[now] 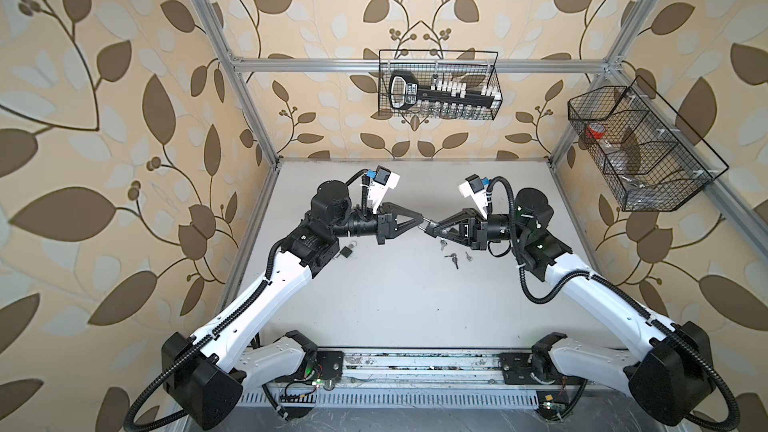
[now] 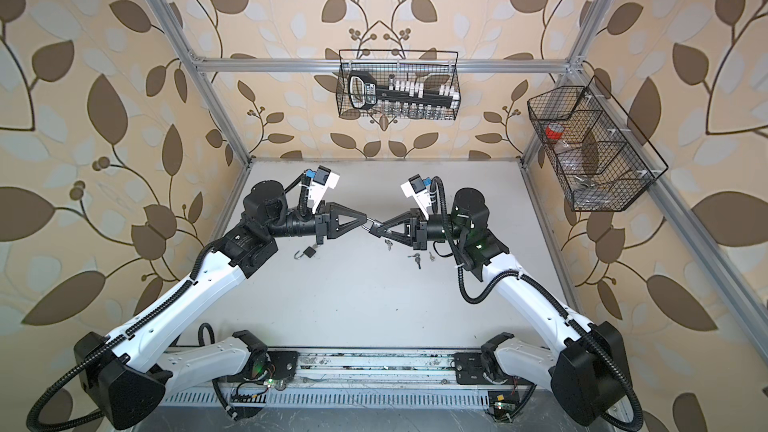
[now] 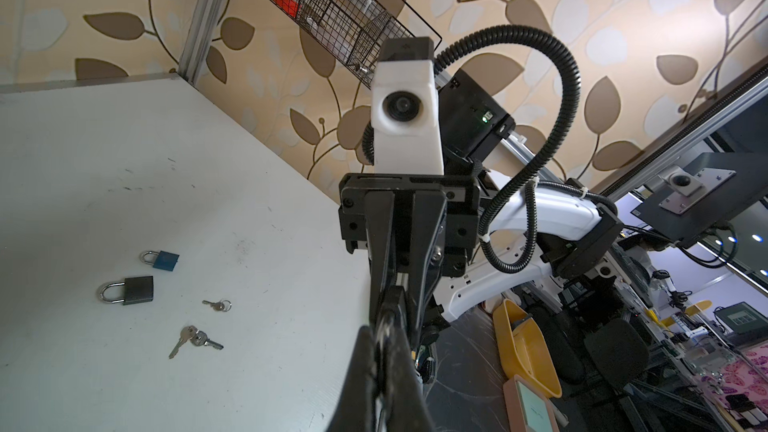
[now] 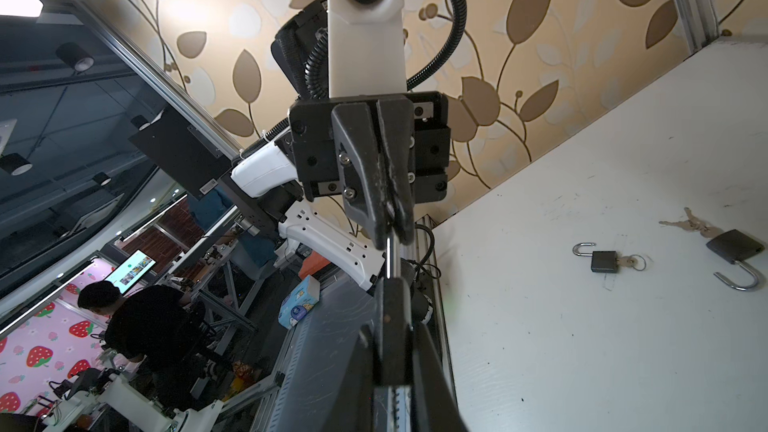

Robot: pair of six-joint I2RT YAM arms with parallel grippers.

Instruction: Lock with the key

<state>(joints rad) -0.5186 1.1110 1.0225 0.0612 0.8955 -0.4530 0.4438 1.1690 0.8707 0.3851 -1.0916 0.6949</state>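
My left jaws pressed together on shackle; my right jaws pinch padlock body, mid-air above surface. Done: padlock lifted, braced. Left, in my judgement: close shackle, turn key. Loose keys lie on surface.

Padlock: small, dark-cased with a silver loop; held in the air, lying lengthwise between the two arms, over the far half of the bench.
Body: dark and rectangular, clamped between the fingers of the right gripper.
Shackle: bright metal, pinched by the tightly closed fingers of the left gripper; latched or not, not discernible.
Key: small and silver, dangling beneath the padlock, clear of the bench; seated in the keyhole or not, hidden.
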